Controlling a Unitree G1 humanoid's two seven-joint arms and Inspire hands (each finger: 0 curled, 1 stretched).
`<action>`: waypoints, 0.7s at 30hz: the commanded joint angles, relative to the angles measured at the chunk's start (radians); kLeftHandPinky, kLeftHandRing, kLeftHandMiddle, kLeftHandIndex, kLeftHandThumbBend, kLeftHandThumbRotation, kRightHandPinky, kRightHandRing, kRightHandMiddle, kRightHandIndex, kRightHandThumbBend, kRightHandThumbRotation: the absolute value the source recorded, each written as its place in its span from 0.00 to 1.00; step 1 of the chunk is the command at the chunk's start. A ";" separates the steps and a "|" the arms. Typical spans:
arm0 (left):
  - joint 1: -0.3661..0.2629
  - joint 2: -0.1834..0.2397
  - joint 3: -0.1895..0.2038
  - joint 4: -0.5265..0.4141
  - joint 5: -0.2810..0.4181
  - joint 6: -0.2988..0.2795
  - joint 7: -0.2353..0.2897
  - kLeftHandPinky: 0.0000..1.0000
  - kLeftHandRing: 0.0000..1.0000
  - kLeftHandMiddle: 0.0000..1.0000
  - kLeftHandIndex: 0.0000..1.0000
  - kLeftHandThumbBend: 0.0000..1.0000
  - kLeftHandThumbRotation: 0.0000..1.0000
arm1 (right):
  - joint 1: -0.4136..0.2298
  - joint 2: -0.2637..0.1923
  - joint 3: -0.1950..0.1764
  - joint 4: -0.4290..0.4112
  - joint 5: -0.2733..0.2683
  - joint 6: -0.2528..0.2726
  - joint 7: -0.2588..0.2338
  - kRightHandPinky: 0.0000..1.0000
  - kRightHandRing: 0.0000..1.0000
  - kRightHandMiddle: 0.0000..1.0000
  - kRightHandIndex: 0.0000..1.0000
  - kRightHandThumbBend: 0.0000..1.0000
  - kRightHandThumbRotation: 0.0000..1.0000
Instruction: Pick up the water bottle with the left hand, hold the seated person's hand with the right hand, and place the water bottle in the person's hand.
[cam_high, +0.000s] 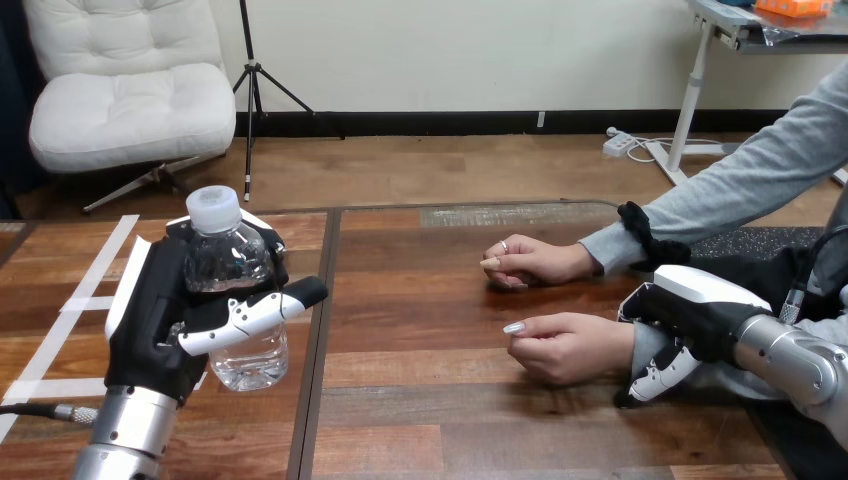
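My left hand (160, 312) is shut on a clear water bottle (232, 262) with a white cap, holding it upright just above the table's left part. The thumb crosses the bottle's front. At the right, the person's nearer hand (565, 345) rests loosely curled on the wooden table (420, 300). My right hand (690, 305) lies over that hand's grey-sleeved wrist, with its thumb down round the sleeve's near side. The person's farther hand (535, 262) rests on the table a little behind, apart from both my hands.
White tape strips (90, 270) mark the table's left part. A dark seam (320, 300) runs front to back between two table tops. Bare wood lies between the bottle and the person's hands.
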 joint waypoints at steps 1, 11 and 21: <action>-0.042 -0.005 0.002 -0.068 -0.015 -0.016 0.007 0.19 0.24 0.30 0.34 0.69 0.00 | -0.040 0.022 0.004 0.012 -0.004 0.001 0.008 0.36 0.40 0.46 0.47 0.82 0.00; -0.041 -0.002 0.002 -0.062 -0.016 -0.020 0.003 0.19 0.24 0.30 0.34 0.69 0.00 | -0.037 0.021 0.006 0.014 -0.008 -0.010 -0.010 0.35 0.38 0.44 0.45 0.82 0.00; -0.041 -0.003 0.002 -0.061 -0.016 -0.022 0.002 0.19 0.24 0.30 0.34 0.68 0.00 | -0.033 0.023 0.004 0.012 -0.014 -0.011 -0.034 0.32 0.36 0.42 0.43 0.82 0.00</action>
